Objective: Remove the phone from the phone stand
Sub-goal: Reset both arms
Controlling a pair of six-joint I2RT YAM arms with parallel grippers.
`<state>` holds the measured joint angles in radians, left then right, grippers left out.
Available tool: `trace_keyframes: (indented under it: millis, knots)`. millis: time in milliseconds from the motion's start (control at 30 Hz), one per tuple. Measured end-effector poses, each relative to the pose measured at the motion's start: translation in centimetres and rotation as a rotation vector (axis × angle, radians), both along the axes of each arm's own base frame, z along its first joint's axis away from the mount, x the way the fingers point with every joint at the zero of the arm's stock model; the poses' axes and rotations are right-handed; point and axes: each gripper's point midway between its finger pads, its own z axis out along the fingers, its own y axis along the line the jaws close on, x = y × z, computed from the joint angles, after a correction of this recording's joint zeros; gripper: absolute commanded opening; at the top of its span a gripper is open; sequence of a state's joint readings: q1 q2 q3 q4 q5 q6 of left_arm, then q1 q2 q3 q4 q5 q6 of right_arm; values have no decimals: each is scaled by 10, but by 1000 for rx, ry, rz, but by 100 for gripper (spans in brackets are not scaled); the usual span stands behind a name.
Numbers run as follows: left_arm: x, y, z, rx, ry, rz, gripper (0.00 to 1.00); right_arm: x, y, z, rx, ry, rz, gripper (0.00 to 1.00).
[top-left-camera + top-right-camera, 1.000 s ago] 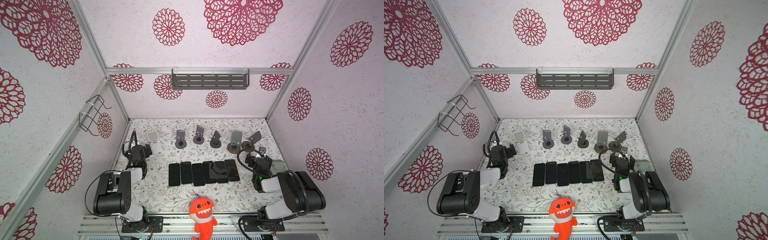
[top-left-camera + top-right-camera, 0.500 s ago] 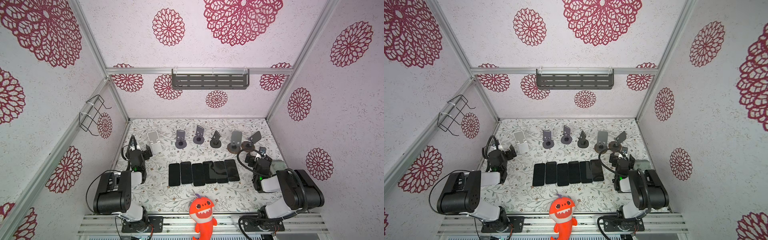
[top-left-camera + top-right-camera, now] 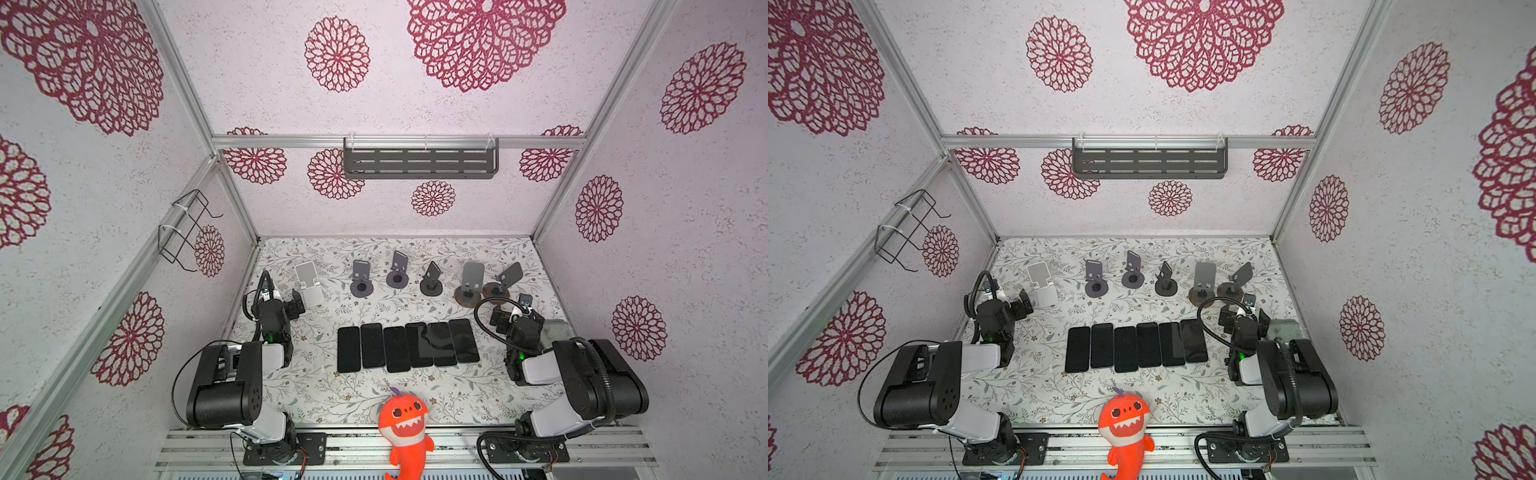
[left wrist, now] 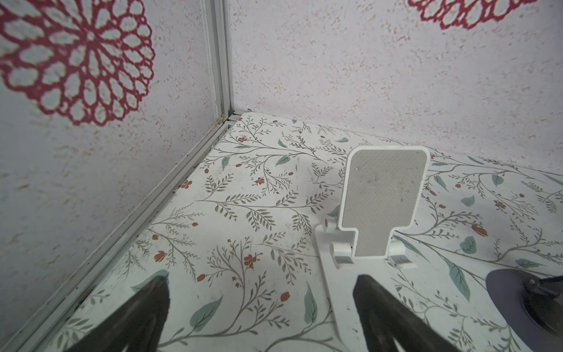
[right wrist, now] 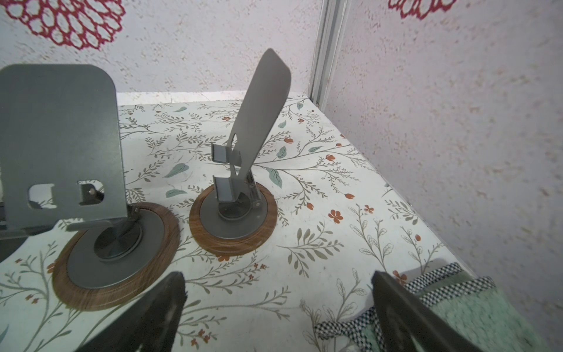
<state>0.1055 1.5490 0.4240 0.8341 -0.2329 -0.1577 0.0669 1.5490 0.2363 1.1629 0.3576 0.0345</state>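
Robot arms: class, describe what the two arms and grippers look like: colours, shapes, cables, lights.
Both the left arm and the right arm have bulky black joint housings joined by pale grey-white links. A black cable loops beside each wrist, where a small green light glows. The left gripper and right gripper have dark, tapering fingers.

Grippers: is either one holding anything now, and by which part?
Nothing is held. The left gripper and the right gripper both stand open and empty; the phones lie in a row, untouched.
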Motion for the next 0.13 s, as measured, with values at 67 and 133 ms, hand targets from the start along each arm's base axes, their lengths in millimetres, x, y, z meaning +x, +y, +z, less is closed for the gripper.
trace_keyframes:
  millis: [67, 133]
  knots:
    - [0, 0, 0, 0, 0, 0, 98, 1, 0, 1, 1, -4, 1, 99]
    - [0, 0, 0, 0, 0, 0, 98, 1, 0, 1, 2, -4, 2, 99]
